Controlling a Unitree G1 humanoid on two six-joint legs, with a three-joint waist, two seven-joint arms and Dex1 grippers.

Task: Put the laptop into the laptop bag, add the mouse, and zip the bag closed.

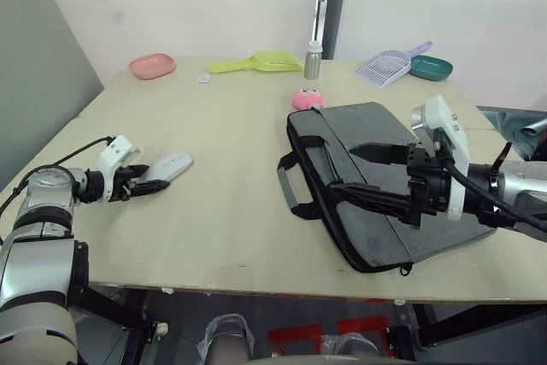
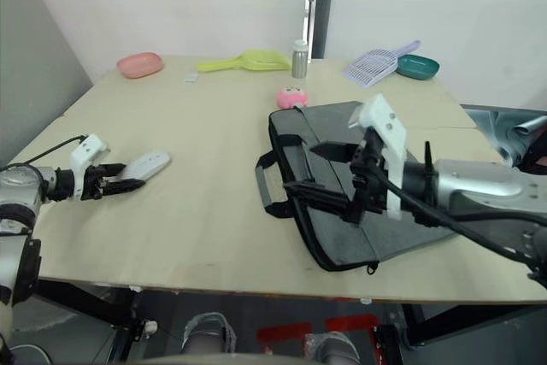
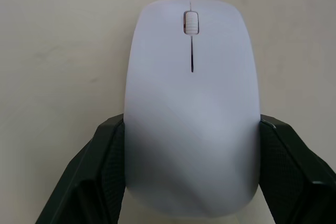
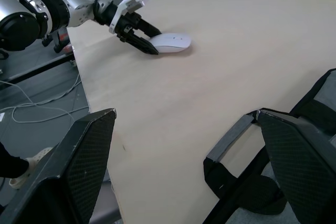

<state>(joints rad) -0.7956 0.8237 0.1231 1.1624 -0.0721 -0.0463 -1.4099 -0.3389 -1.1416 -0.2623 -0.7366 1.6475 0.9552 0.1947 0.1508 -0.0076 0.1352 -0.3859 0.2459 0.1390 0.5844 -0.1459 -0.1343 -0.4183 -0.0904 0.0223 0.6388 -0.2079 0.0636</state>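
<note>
The left claw (image 1: 145, 183) grips the mouse (image 1: 167, 166) on the desk (image 1: 231, 211); the right claw (image 1: 359, 173) gapes above the laptop bag (image 1: 367, 168), pink plush (image 1: 308, 98) just behind.

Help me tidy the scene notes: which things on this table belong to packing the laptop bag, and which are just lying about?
Belongs to the job:
- mouse, with the left gripper fingers on both sides of it
- laptop bag, with the right gripper open over it

Lying about:
- pink plush toy
- pink dish
- yellow scoop
- metal bottle
- purple slotted scoop
- teal dish
</note>
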